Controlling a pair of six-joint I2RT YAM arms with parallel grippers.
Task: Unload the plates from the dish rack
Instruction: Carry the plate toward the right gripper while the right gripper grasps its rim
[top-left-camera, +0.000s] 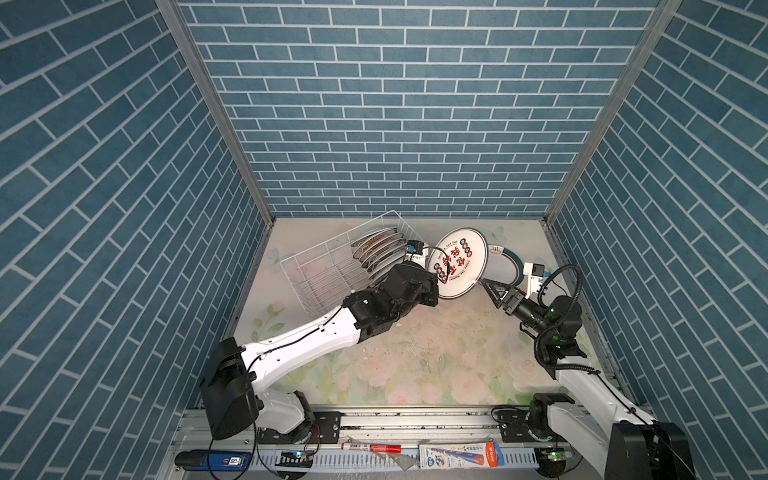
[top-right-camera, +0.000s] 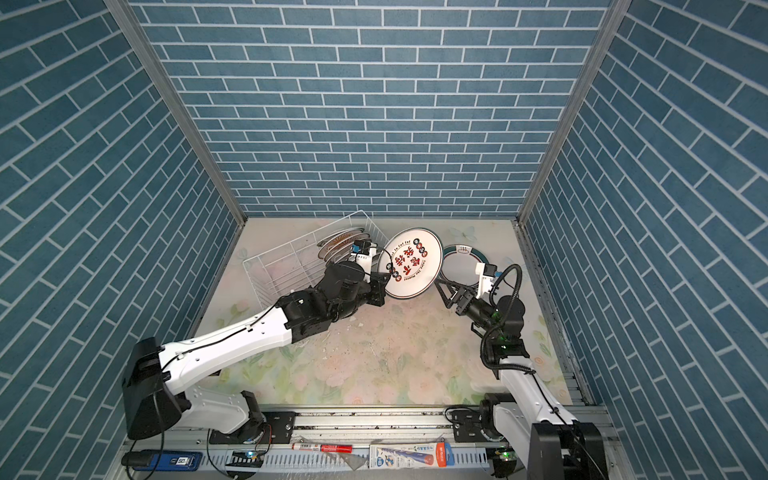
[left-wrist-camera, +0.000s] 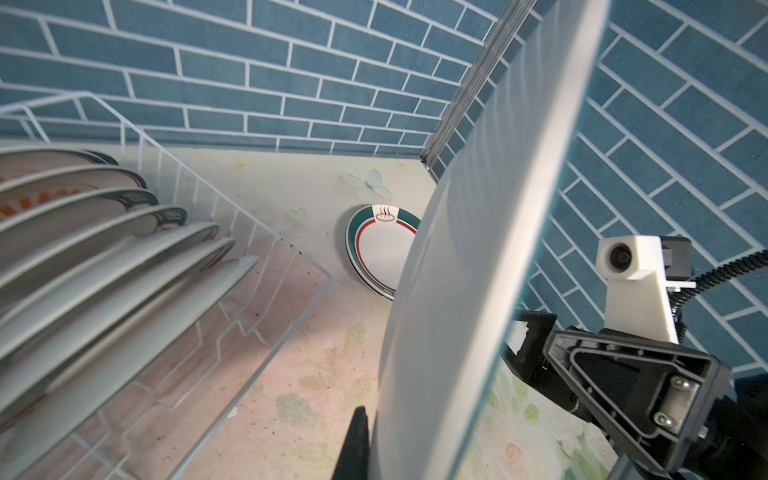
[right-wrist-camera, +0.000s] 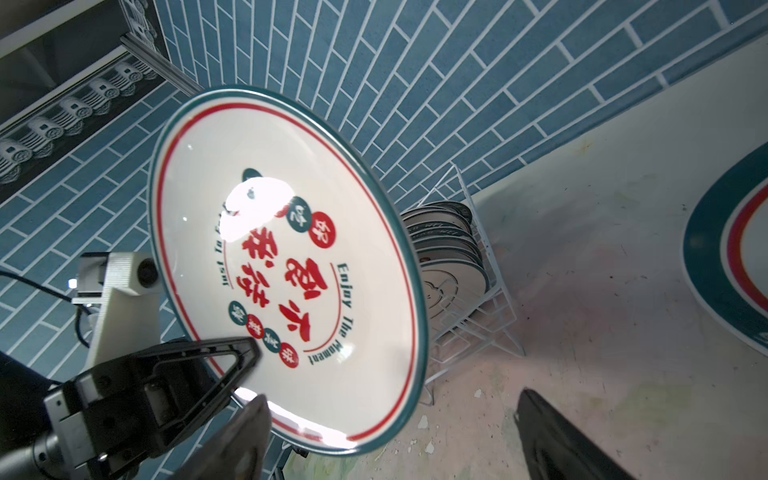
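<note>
Dark green rim on white ceramic: that is what your left gripper is pinching. Its jaws are clamped on the edge of the held plate, with one black finger lying over the printed face and the other against the plain back. The held plate stands almost on edge, tilted, up off the table. Its red characters and green lettering are turned toward your right arm.

Your right gripper sits at the lower, opposite side of that plate with its jaws spread wide. In the right wrist view the plate's bottom rim lies between the two fingers, and you cannot tell whether either one touches it.

Just beyond the right gripper, a flat plate lies face up on the table near the back right corner. It has green and red rim bands, and the left wrist view shows a second rim under it.

On the other side of the held plate, the dish rack stands at an angle near the back wall. A row of racked plates stands on edge in its far end, close to the left wrist.
</note>
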